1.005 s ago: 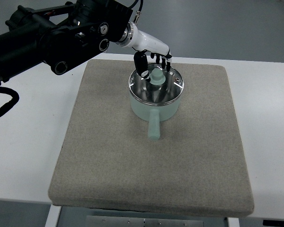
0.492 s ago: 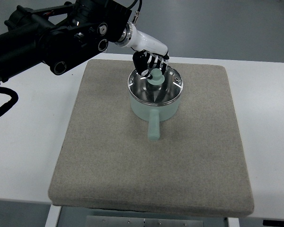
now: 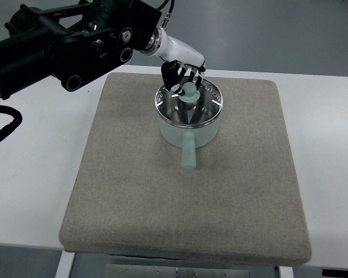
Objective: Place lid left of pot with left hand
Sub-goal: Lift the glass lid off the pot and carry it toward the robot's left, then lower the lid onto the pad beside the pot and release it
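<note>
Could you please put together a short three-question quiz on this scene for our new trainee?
1. True or false: the glass lid sits on the pale green pot.
2. Which of the lid's parts does the left hand close around?
A. its knob
B. its rim
C. its glass
3. Fill in: the pot stands on a grey ____.

Key
1. True.
2. A: the fingers curl round the green knob.
3. Mat; the pot's handle points toward the camera.
</note>
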Tool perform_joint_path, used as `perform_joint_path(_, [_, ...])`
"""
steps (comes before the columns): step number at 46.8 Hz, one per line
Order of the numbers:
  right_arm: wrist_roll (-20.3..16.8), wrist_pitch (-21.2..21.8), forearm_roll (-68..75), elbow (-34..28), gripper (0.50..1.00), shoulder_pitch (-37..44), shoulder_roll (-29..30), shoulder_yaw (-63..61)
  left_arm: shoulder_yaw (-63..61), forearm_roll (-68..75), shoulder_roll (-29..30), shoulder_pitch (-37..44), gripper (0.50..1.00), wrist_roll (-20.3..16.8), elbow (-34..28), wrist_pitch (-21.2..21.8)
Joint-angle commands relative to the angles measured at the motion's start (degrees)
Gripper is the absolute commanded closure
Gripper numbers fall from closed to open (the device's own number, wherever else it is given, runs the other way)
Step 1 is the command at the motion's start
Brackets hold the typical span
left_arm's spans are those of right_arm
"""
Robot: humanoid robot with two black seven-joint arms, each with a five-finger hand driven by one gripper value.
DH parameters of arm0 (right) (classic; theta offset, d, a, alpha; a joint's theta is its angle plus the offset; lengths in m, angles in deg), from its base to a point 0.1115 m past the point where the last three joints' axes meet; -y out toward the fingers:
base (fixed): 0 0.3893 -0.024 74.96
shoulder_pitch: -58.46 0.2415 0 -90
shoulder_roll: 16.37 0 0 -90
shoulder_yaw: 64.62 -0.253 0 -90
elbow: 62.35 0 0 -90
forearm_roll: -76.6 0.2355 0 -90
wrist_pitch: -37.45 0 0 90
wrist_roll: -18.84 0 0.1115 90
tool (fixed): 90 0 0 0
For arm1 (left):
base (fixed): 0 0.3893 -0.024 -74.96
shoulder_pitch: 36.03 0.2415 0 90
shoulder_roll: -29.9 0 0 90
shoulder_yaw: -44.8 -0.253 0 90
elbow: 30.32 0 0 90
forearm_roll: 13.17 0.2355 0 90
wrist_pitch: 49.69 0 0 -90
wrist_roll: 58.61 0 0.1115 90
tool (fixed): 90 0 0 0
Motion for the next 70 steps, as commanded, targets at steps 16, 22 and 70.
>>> perform_joint_path(16, [0.0,0.0,0.0,0.05,0.576,0.0,0.0,0.05,0.09,-0.11,0.52,-1.57,1.0,0.08,0.01,0.11])
perform_joint_path(22, [0.0,0.0,0.0,0.05,0.576,0.0,0.0,0.05,0.09,-0.2,0.7,-2.45,1.0,0.08,-0.07,0.11])
perform_joint_path(70, [0.0,0.0,0.0,0.05,0.576,0.0,0.0,0.05,0.71,-0.03,19.86,12.58,1.0,-0.45,3.0,10.39])
